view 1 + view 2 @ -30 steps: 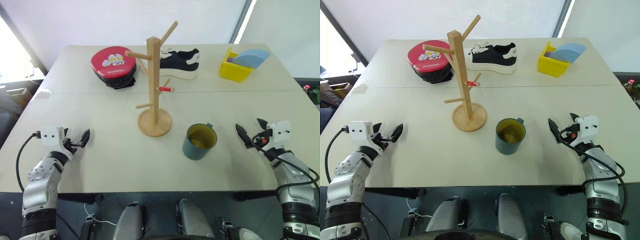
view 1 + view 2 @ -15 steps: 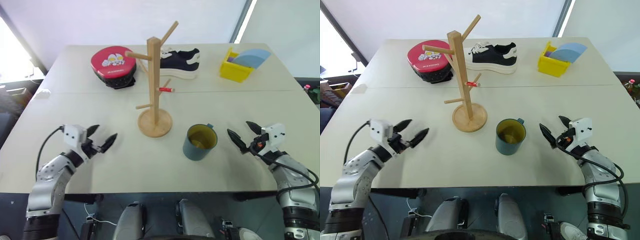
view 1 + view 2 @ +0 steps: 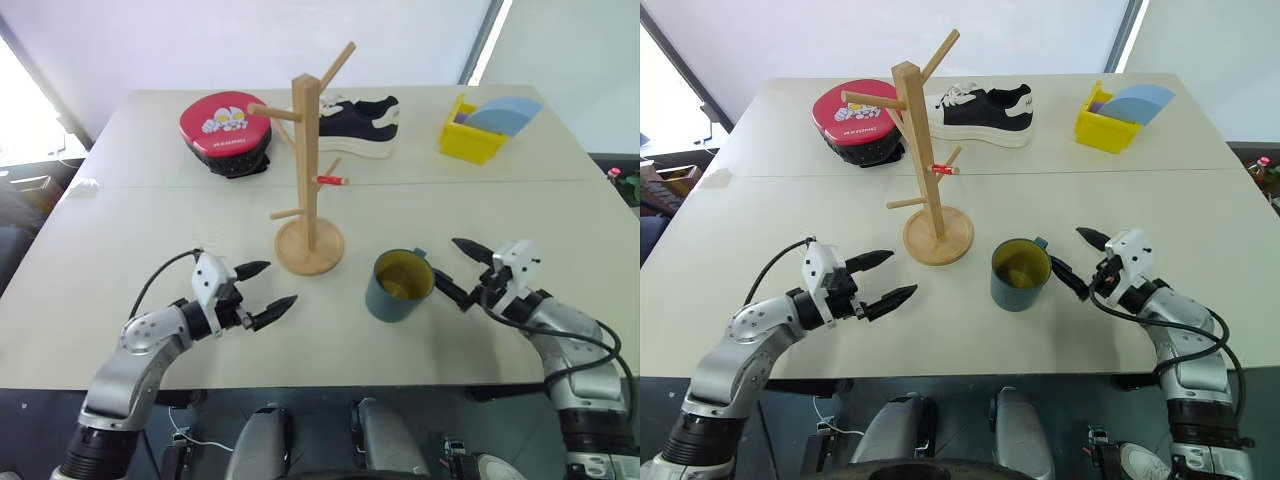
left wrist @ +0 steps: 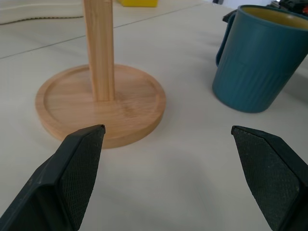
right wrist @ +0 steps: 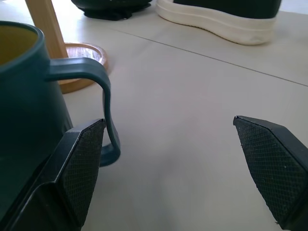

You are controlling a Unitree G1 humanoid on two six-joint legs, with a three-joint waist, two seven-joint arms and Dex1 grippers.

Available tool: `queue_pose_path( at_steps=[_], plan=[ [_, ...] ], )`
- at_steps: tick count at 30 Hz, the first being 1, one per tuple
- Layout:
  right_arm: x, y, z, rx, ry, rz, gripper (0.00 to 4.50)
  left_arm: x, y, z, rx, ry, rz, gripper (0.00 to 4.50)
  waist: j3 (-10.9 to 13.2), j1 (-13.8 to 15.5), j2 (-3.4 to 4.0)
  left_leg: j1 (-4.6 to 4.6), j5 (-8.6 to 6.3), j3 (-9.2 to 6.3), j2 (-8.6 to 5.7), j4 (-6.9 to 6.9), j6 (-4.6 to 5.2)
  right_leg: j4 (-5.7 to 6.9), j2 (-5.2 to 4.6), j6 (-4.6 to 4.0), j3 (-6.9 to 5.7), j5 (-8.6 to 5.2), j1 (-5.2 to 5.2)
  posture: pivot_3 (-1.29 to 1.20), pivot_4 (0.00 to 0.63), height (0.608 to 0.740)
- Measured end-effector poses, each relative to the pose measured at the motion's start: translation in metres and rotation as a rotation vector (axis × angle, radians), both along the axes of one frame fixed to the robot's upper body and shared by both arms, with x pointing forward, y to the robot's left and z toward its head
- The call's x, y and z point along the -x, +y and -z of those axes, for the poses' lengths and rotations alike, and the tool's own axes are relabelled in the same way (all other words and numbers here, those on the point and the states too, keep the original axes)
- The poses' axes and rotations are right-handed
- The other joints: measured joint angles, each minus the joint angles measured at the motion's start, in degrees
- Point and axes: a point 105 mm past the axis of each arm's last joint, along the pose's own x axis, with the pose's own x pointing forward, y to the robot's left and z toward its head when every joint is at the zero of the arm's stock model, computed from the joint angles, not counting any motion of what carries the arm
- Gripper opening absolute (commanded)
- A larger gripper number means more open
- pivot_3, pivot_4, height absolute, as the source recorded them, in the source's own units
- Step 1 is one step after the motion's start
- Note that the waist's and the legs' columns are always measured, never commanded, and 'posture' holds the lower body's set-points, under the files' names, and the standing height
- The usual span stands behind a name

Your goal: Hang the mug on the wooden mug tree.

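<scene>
Standing upright on the table, the mug sits just beyond the tips of the right gripper, whose two black fingers are spread wide with nothing between them. One fingertip lies close beside the loop handle, which juts from the side facing that gripper; my guess is the handle is the intended grasp point, since the loop must end up free to slide over a peg. No contact is visible yet.

On the far side of the mug from the right gripper rises the wooden mug tree, its round base near the mug but apart from it. All its pegs are bare but one, which has a small red item at its tip. The left gripper hovers low just short of that base, fingers also parted and empty, probably placed to steady the stand.

As for containers, the mug shows a yellow-green inside and looks empty, though its bottom is in shadow. Well beyond both grippers, a yellow box holds a pale blue curved piece. A black-and-white shoe and a round red-topped item lie at that far edge too.
</scene>
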Motion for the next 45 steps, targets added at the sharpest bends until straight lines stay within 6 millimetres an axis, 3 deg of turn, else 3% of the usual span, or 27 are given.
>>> queue_pose_path(
  at_steps=[19, 25, 28, 35, 45],
  plan=[
    [-0.012, 0.024, 0.006, -0.033, 0.044, -0.125, 4.43, 0.0, -0.004, -0.001, -0.012, 0.003, 0.024, 4.5, 0.0, 0.0, 0.0, 0.04, 0.01, 0.01, -0.02, 0.05, 0.0, 0.05, 0.1, 0.17, 0.0, 0.09, 0.04, 0.0, 0.15, 0.735],
    [-0.024, 0.03, 0.002, -0.045, 0.035, -0.145, 4.43, 0.001, -0.008, -0.006, -0.002, -0.009, 0.042, 4.5, 0.0, 0.0, 0.0, 0.05, 0.01, 0.01, -0.02, 0.08, 0.0, 0.06, 0.12, 0.19, 0.0, 0.11, 0.06, 0.0, 0.15, 0.735],
    [-0.024, 0.035, 0.008, -0.06, 0.053, -0.169, 3.55, 0.002, -0.01, -0.008, -0.003, -0.009, 0.051, 4.5, 0.0, 0.0, 0.0, 0.04, 0.01, 0.01, -0.02, 0.09, 0.0, 0.06, 0.12, 0.21, 0.0, 0.12, 0.06, 0.0, 0.15, 0.735],
    [-0.024, 0.041, 0.014, -0.066, 0.083, -0.22, 0.03, 0.003, -0.012, -0.01, -0.003, -0.014, 0.061, 4.5, 0.0, -0.1, 0.0, 0.06, 0.01, 0.01, -0.02, 0.14, 0.0, 0.11, 0.14, 0.22, 0.0, 0.12, 0.06, 0.0, 0.15, 0.735],
    [-0.028, 0.04, 0.014, -0.045, 0.065, -0.213, 0.03, 0.003, -0.012, -0.009, -0.006, -0.005, 0.061, 4.5, 0.0, -0.1, 0.0, 0.06, 0.01, 0.01, -0.02, 0.15, 0.0, 0.12, 0.15, 0.23, 0.0, 0.13, 0.07, 0.0, 0.15, 0.735]
  ],
)
